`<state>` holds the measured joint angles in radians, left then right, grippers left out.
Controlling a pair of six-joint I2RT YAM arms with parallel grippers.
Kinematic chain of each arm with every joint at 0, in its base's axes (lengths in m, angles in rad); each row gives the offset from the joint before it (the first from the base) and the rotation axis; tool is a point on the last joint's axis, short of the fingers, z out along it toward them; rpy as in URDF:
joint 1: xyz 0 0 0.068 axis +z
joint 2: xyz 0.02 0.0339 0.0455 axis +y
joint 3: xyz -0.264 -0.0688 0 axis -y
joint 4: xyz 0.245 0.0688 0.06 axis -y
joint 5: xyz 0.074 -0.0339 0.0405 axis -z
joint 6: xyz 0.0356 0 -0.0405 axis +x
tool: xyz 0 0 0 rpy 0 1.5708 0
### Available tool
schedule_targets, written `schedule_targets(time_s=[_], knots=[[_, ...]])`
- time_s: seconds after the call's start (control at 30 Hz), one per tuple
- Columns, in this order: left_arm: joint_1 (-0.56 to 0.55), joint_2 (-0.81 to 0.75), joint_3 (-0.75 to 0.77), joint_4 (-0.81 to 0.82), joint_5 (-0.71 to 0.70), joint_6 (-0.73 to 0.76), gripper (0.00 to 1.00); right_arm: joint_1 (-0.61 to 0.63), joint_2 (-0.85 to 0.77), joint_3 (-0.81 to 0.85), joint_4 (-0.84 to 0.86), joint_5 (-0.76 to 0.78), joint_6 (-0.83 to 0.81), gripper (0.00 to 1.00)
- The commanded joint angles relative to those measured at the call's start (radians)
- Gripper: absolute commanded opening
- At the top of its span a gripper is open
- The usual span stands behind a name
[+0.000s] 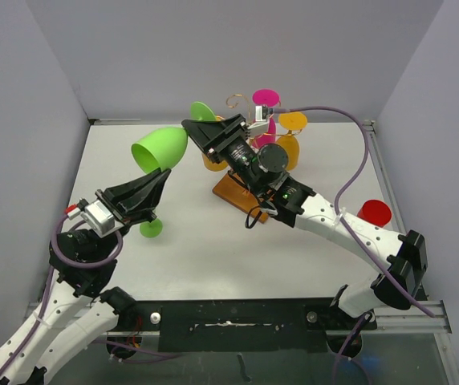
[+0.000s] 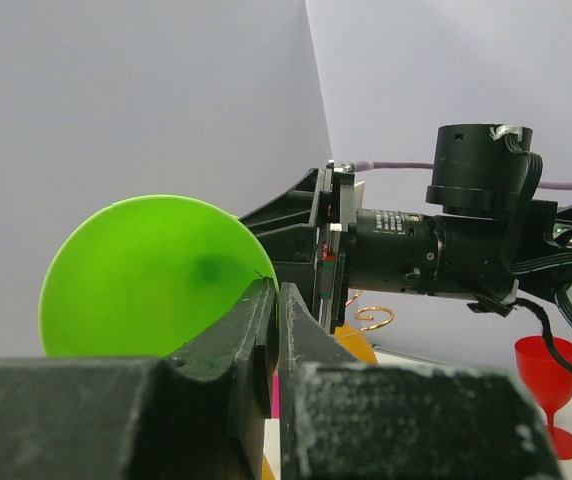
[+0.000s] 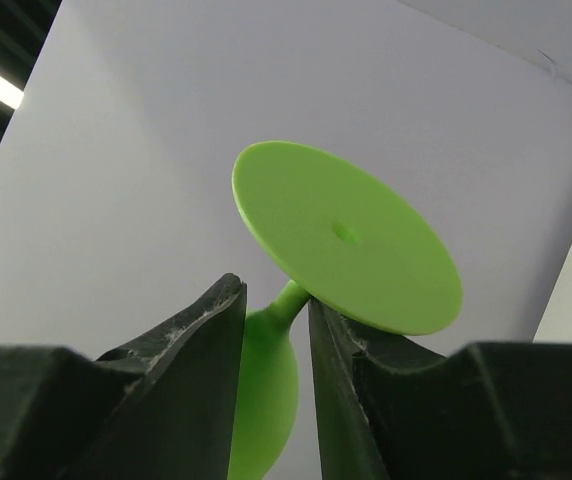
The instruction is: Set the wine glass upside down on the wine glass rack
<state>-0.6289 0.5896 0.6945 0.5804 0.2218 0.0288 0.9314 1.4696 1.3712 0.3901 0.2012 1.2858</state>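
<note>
Handover of the wine glass (image 1: 159, 147) in mid-air, left of the wine glass rack (image 1: 229, 192)
Glass lies sideways above the table (image 1: 213, 249); the left gripper (image 1: 162, 175) is clamped on the bowl's rim, while the right gripper (image 1: 188, 126) brackets the stem (image 3: 291, 298), and I cannot tell whether it pinches. If the left lets go before that pinch is firm, the smooth stem could swivel or drop; the foot (image 3: 346, 235) might also snag the hanging pink glass (image 1: 266, 98) and orange glasses (image 1: 292, 121). Pale matte tabletop, plain lilac-grey walls (image 1: 237, 48) on three sides
</note>
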Motion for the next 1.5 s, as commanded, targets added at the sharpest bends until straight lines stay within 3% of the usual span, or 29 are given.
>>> schedule_targets(time_s=[0.0, 0.27, 0.47, 0.6, 0.77, 1.0, 1.23, 1.47], knots=[[-0.003, -0.022, -0.005, 0.031, 0.014, -0.037, 0.00, 0.009, -0.002, 0.032, 0.121, 0.005, -0.024, 0.27], [-0.003, -0.058, -0.022, -0.037, -0.065, -0.094, 0.05, 0.008, -0.022, -0.019, 0.240, 0.017, -0.109, 0.00], [-0.002, -0.096, -0.046, -0.112, -0.183, -0.108, 0.21, 0.005, -0.029, -0.033, 0.269, 0.023, -0.209, 0.00], [-0.001, -0.130, -0.072, -0.177, -0.241, -0.118, 0.38, -0.006, -0.040, -0.028, 0.267, -0.011, -0.333, 0.00], [-0.002, -0.139, -0.041, -0.328, -0.304, -0.113, 0.47, -0.006, -0.043, -0.009, 0.259, -0.053, -0.442, 0.00], [-0.002, -0.166, -0.041, -0.422, -0.299, -0.125, 0.57, -0.007, -0.065, -0.026, 0.283, -0.042, -0.568, 0.00], [-0.003, -0.223, -0.059, -0.422, -0.351, -0.127, 0.58, -0.007, -0.124, -0.094, 0.348, -0.029, -0.705, 0.00], [-0.003, -0.213, 0.041, -0.419, -0.434, -0.241, 0.58, -0.006, -0.151, -0.130, 0.337, -0.238, -0.886, 0.00]])
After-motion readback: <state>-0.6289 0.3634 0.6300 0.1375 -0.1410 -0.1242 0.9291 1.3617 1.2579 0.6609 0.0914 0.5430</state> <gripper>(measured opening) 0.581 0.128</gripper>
